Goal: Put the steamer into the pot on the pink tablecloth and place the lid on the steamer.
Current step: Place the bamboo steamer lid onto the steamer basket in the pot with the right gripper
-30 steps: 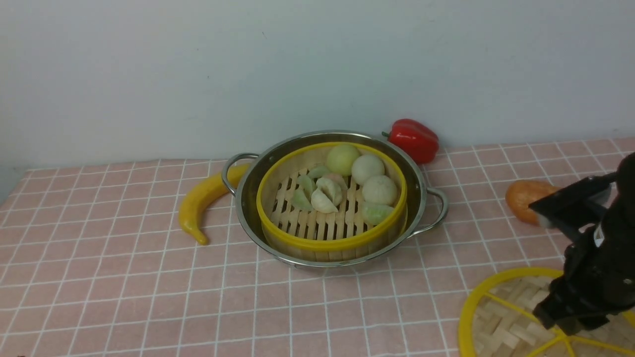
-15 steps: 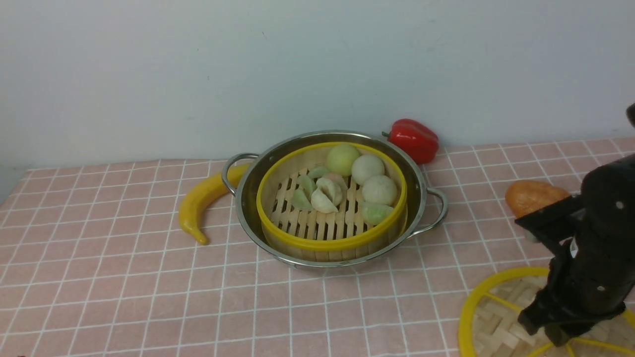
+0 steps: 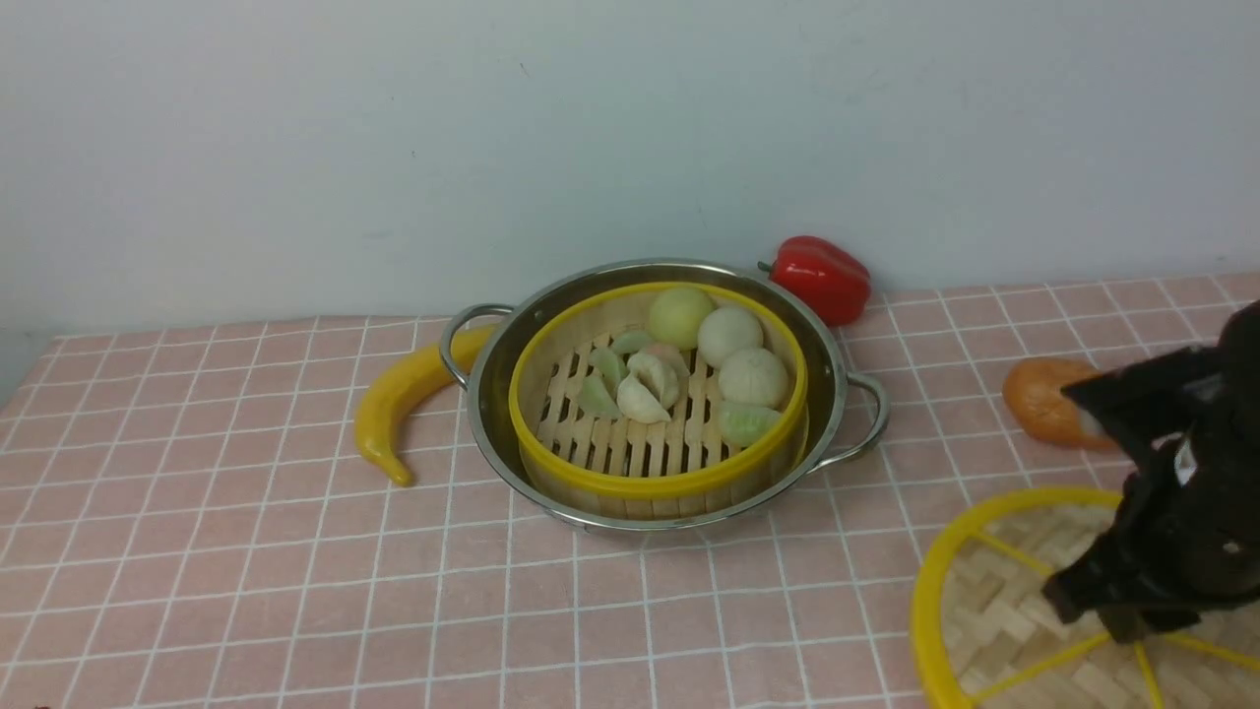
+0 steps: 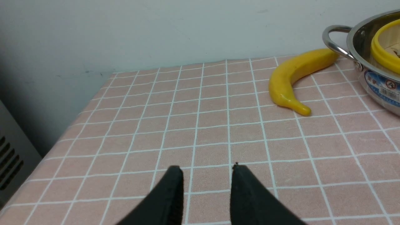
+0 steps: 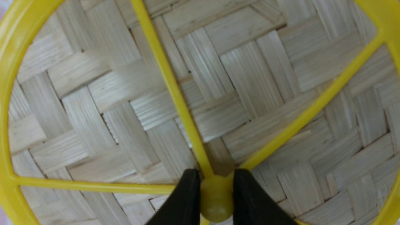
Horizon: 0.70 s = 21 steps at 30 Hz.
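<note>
The steamer (image 3: 650, 484), a bamboo basket with a yellow rim and toy buns and dumplings on its slats, sits inside the shiny pot (image 3: 489, 394) on the pink tablecloth (image 3: 246, 551). At the front right, the woven lid (image 3: 994, 611) is tilted, its far rim raised. My right gripper (image 3: 1122, 620) is shut on the lid's yellow hub (image 5: 216, 200), a black finger pressed to each side. My left gripper (image 4: 206, 170) hovers open over bare cloth with nothing between its fingers; it is outside the front view.
A yellow banana (image 3: 399, 399) lies against the pot's left handle. A red pepper (image 3: 820, 278) rests behind the pot near the wall. An orange toy food (image 3: 1043, 399) lies at the right, behind my right arm. The cloth's left edge drops off in the left wrist view.
My right gripper closed on the lid's hub. The lid's far rim now stands higher in the front view. Pot, steamer and left gripper have not moved.
</note>
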Motion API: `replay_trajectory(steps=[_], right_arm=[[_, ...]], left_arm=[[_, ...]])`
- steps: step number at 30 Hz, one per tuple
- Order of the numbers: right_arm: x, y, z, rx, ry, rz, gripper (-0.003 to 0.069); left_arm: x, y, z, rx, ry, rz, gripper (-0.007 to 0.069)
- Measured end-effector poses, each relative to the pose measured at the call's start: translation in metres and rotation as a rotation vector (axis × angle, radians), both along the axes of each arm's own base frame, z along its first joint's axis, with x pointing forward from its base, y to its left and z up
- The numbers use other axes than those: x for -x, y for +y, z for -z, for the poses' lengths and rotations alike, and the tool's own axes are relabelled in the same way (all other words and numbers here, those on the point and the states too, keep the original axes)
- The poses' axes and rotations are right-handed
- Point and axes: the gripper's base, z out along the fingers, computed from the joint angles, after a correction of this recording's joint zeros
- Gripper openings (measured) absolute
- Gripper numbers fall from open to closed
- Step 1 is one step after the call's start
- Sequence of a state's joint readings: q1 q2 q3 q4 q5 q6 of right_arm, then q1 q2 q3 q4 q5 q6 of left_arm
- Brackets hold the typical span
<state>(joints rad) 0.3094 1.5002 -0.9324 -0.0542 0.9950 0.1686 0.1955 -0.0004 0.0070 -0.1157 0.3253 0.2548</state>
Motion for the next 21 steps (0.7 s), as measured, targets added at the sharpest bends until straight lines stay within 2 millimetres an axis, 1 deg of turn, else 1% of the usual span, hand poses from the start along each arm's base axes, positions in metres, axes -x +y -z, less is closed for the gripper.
replay_trajectory(steps=[1,3,4,5,6,8,9,10,11,15,16,17,18,20,21], right_arm=[[0.000,0.000,-0.003,-0.005,-0.013,0.003,0.0146],[0.000,0.001,-0.039,-0.059,-0.160,-0.010,0.0146],[-0.001,0.003,-0.050,-0.074,-0.200,-0.023,0.0146],[-0.001,0.004,-0.056,-0.081,-0.220,-0.034,0.0146],[-0.006,0.012,-0.082,-0.118,-0.313,-0.109,0.0146],[-0.010,0.021,-0.099,-0.137,-0.374,-0.187,0.0146],[-0.014,0.032,-0.111,-0.149,-0.414,-0.268,0.0146],[-0.014,0.032,-0.111,-0.147,-0.416,-0.278,0.0146],[-0.023,0.052,-0.125,-0.152,-0.469,-0.413,0.0146],[-0.043,0.093,-0.136,-0.131,-0.510,-0.631,0.0146],[-0.051,0.103,-0.132,-0.125,-0.498,-0.661,0.0146],[-0.052,0.105,-0.131,-0.122,-0.496,-0.670,0.0146],[-0.063,0.120,-0.127,-0.110,-0.489,-0.709,0.0146],[-0.079,0.139,-0.120,-0.077,-0.493,-0.752,0.0146],[-0.082,0.142,-0.118,-0.069,-0.492,-0.760,0.0146]], left_arm=[[0.000,0.000,0.000,0.000,0.000,0.000,0.0211],[0.000,0.000,0.000,0.000,0.000,0.000,0.0211],[0.000,0.000,0.000,0.000,0.000,0.000,0.0211],[0.000,0.000,0.000,0.000,0.000,0.000,0.0211],[0.000,0.000,0.000,0.000,0.000,0.000,0.0211],[0.000,0.000,0.000,0.000,0.000,0.000,0.0211],[0.000,0.000,0.000,0.000,0.000,0.000,0.0211],[0.000,0.000,0.000,0.000,0.000,0.000,0.0211],[0.000,0.000,0.000,0.000,0.000,0.000,0.0211],[0.000,0.000,0.000,0.000,0.000,0.000,0.0211],[0.000,0.000,0.000,0.000,0.000,0.000,0.0211],[0.000,0.000,0.000,0.000,0.000,0.000,0.0211],[0.000,0.000,0.000,0.000,0.000,0.000,0.0211],[0.000,0.000,0.000,0.000,0.000,0.000,0.0211],[0.000,0.000,0.000,0.000,0.000,0.000,0.0211]])
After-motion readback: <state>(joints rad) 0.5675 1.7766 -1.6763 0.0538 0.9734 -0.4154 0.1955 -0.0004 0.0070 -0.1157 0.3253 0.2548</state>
